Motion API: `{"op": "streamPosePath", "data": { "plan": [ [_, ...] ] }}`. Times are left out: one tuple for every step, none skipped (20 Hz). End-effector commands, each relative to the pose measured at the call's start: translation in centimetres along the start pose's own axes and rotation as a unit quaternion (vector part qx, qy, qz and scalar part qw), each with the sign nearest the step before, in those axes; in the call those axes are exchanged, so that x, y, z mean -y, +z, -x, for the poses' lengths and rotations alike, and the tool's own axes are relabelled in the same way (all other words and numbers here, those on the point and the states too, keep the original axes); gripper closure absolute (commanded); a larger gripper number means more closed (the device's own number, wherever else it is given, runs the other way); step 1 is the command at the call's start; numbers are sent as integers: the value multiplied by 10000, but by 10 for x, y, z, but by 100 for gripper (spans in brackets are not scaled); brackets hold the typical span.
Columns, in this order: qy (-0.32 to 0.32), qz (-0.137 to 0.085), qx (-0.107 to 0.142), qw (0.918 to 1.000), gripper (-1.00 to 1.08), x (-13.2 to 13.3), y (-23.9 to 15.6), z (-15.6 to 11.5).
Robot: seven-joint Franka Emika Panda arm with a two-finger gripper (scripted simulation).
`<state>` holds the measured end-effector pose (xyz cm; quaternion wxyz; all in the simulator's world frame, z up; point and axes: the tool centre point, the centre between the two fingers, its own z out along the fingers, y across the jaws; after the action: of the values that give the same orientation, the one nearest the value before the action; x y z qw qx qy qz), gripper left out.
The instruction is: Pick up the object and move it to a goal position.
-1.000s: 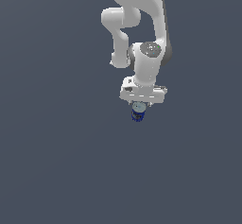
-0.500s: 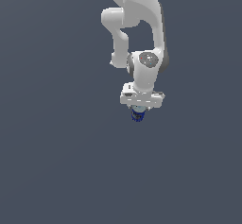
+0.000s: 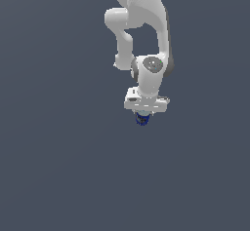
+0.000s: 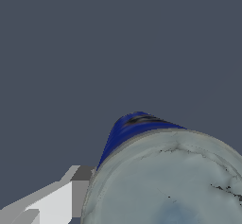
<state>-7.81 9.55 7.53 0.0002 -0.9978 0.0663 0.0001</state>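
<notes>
Overhead, one white arm point(image 3: 146, 40) is hanging above the plain grey tabletop point(image 3: 58, 176). Its single gripper point(image 3: 142, 117) is clamping closed on one dark blue object point(image 3: 142, 120), whose pale top is filling the lower right part of the wrist view.

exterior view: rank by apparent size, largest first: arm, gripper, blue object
1. arm, by far the largest.
2. gripper, the white body below the wrist.
3. blue object, tiny and partly hidden under the gripper, so its full size is unsure.
</notes>
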Motion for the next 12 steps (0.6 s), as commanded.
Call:
{"op": "streamPosePath", "data": {
  "plan": [
    [4,1,-1,10000,108,-1,1,0],
    [4,1,-1,10000,108,-1,1,0],
    [4,1,-1,10000,108,-1,1,0],
    [4,1,-1,10000,108,-1,1,0],
    [4,1,-1,10000,108,-1,1,0],
    [1,0,-1,10000,108,0,0,0],
    [1,0,-1,10000,108,0,0,0],
    [1,0,-1,10000,108,-1,-1,0],
    [1,0,-1,10000,108,-3,-1,0],
    [1,0,-1,10000,108,-5,-3,1],
    [1,0,-1,10000,108,-8,-4,1],
    [1,0,-1,10000,108,-12,-6,1]
  ]
}}
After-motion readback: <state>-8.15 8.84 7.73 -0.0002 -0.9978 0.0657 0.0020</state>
